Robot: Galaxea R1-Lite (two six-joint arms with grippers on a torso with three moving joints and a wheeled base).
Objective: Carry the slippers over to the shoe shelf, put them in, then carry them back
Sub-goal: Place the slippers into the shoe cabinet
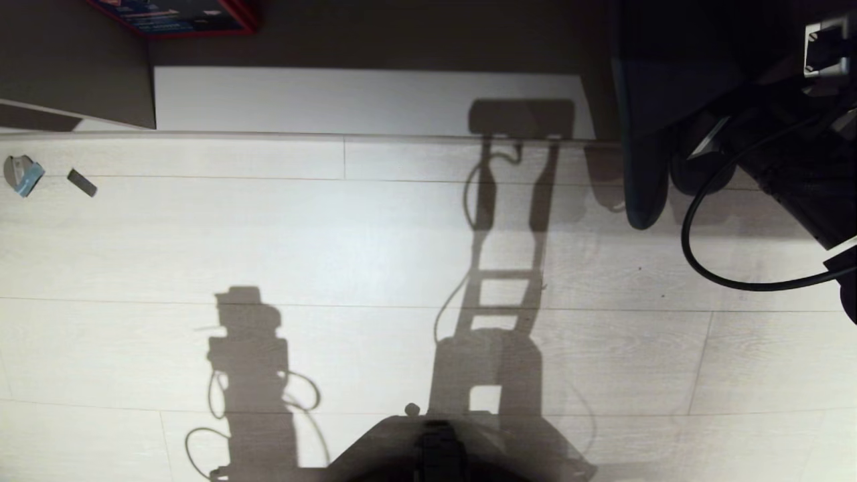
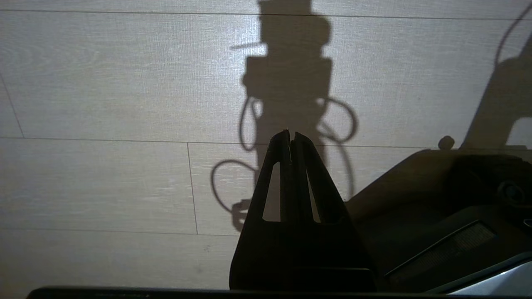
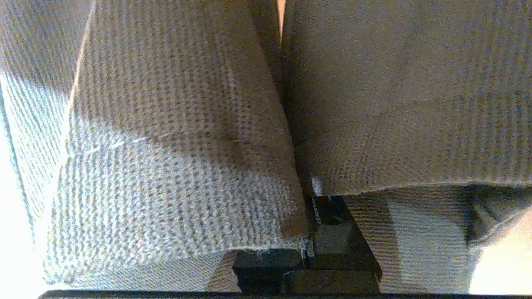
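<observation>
slippers [image 3: 178,166] cropped, hiding pincer tips

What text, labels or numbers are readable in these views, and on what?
None can be read.
Red-edged box at the top of the head view: printing on its dark blue face, too blurred to read.
Small grey-and-blue item and dark strip on the floor: no legible marks.
Left wrist view: bare floor planks and shadows, no text.
Right wrist view: woven fabric of the slippers, no label showing.

Slippers [image 3: 174,166] side by side, touching, w/ right hand [image 3: 309,245] between them, upper right of head view. Left hand [image 2: 291,137] over floor [image 1: 335,254], beside robot base [image 1: 428,442] at bottom centre.
</observation>
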